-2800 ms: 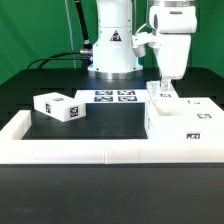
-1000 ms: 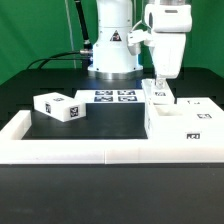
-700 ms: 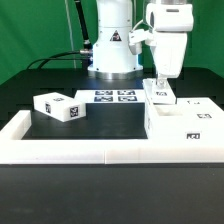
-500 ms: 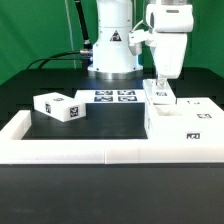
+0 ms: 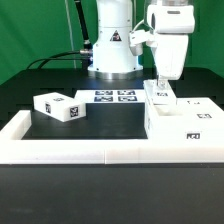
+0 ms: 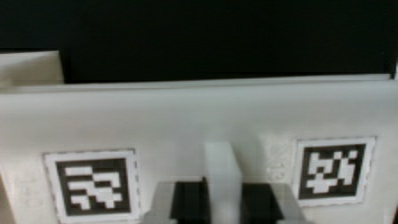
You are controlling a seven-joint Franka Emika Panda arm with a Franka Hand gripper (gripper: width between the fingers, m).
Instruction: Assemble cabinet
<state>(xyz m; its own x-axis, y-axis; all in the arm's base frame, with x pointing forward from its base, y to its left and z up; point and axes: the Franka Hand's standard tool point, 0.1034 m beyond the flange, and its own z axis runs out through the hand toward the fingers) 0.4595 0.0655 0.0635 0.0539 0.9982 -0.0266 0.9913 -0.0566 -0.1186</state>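
The gripper (image 5: 162,85) is pinched narrow on a thin white panel (image 5: 160,97), upright at the far-left edge of the cabinet body (image 5: 185,123) on the exterior view's right, and the next move likely wants a square, slow, gentle lowering.

Robotics lab: black table (image 5: 110,112), marker board (image 5: 113,96), green curtain (image 5: 35,35)

The end effector (image 5: 160,82) ends at the top edge of an upright cabinet panel (image 5: 162,97); close up, the panel's tags (image 6: 93,182) blur and the fingers (image 6: 183,205) are cropped.
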